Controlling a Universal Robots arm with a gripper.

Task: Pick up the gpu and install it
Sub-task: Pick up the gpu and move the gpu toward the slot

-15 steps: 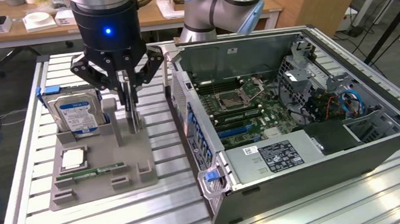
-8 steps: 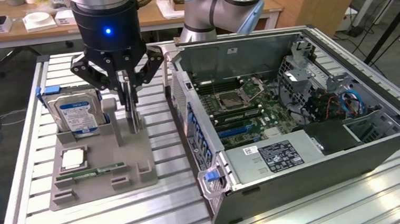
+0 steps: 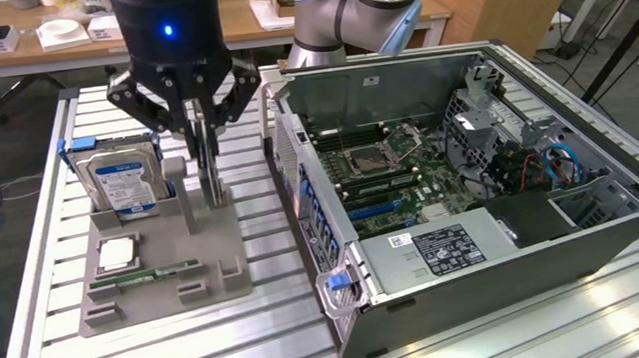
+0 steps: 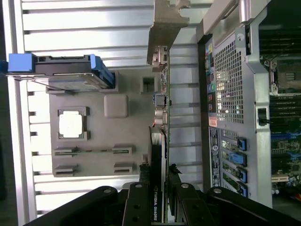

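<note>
Since the gpu point(image 3: 212, 182) stands on edge over the grey holder tray point(image 3: 207, 259), the gripper point(image 3: 205, 140) comes at it straight from above. The jaws are clamped on the card's top edge, one finger against each flat face. Makes sense to me: a card this slim gives you nothing else to pinch. Holding it upright probably also keeps the connector edge pointing down, toward a board that lies flat.

As for where it is, the card is at the tray, just beside the upright hard drive point(image 3: 117, 180) and on the exterior view's left of the open pc case point(image 3: 594, 240). I honestly can't tell whether its bottom edge has cleared the tray's slot or is sitting in it.

The exterior view gives you the layout. The cpu point(image 3: 116, 254) lies flat and the ram stick point(image 3: 147, 277) stands on its long edge on the tray, and the motherboard point(image 3: 391, 153) faces up inside the case on the slatted table point(image 3: 253, 344). The card itself is just a dark sliver under the gripper there.

The wrist view fills in the rest, since it looks down along the card. You get the metal bracket point(image 4: 165, 28) at the far end and an Nvidia Quadro label right between the fingers point(image 4: 137, 202). It also confirms that the pads really sit on both faces. The case's perforated rear panel point(image 4: 228, 84) shows close alongside, which you can't judge well from the outside camera.
</note>
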